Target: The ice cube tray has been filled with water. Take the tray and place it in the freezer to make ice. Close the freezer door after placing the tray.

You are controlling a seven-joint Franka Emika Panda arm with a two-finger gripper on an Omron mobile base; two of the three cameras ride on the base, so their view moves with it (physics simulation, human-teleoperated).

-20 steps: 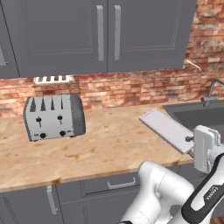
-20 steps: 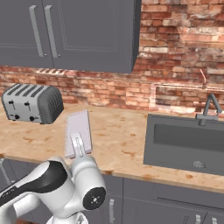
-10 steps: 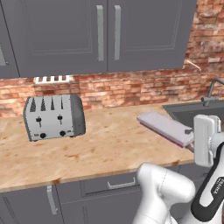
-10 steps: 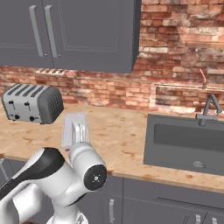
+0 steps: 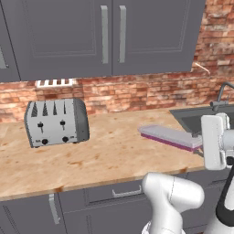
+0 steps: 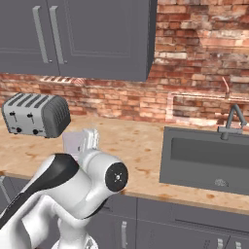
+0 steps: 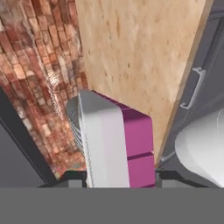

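change: ice cube tray (image 5: 170,136) was lifted off the counter (image 5: 105,155), swung toward frame left | gripper (image 7: 119,177) fingers: clamped on tray end | meaning: freezer carry was begun

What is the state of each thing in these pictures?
ice cube tray: lifted off the counter, held at one end, roughly level.
gripper: shut on the ice cube tray.
toaster: upright on the counter, slots empty.
wall cabinets: doors closed.
sink: empty, tap not running.
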